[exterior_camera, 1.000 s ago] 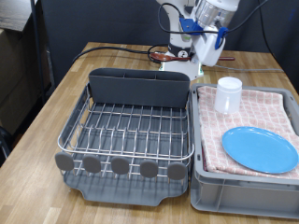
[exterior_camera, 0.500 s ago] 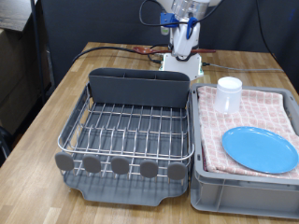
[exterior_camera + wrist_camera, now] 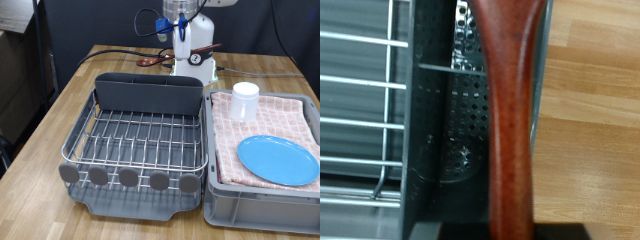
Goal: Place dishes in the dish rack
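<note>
Exterior view: gripper (image 3: 181, 30) low by the utensil box (image 3: 148, 95) of the rack (image 3: 135, 140), fingers closed on the spoon (image 3: 152, 61). Plate (image 3: 278, 159) and cup (image 3: 245, 101) lie on the cloth-lined bin (image 3: 262, 205).

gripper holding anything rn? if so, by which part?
Yes: the gripper holds the wooden spoon by the utensil box. The grip appears to be on the handle, though the fingers themselves aren't clearly visible.
</note>
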Robot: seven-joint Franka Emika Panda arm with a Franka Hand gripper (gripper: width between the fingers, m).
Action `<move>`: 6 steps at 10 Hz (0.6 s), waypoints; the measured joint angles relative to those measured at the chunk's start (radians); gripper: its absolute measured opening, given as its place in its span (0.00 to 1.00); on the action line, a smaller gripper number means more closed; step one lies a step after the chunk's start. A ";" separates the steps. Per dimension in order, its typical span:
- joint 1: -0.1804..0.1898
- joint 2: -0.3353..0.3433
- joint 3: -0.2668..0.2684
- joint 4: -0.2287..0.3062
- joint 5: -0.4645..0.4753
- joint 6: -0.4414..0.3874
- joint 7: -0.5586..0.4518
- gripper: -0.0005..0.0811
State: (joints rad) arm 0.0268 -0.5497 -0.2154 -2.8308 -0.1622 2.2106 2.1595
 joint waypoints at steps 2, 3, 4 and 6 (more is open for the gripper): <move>0.006 0.009 -0.012 0.012 0.060 -0.019 0.000 0.11; 0.018 0.017 -0.031 0.014 0.115 -0.020 -0.014 0.11; 0.033 0.025 -0.055 0.016 0.166 -0.020 -0.035 0.11; 0.061 0.039 -0.109 0.019 0.256 -0.020 -0.104 0.11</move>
State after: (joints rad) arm 0.0874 -0.5103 -0.3249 -2.8117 0.0941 2.1902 2.0552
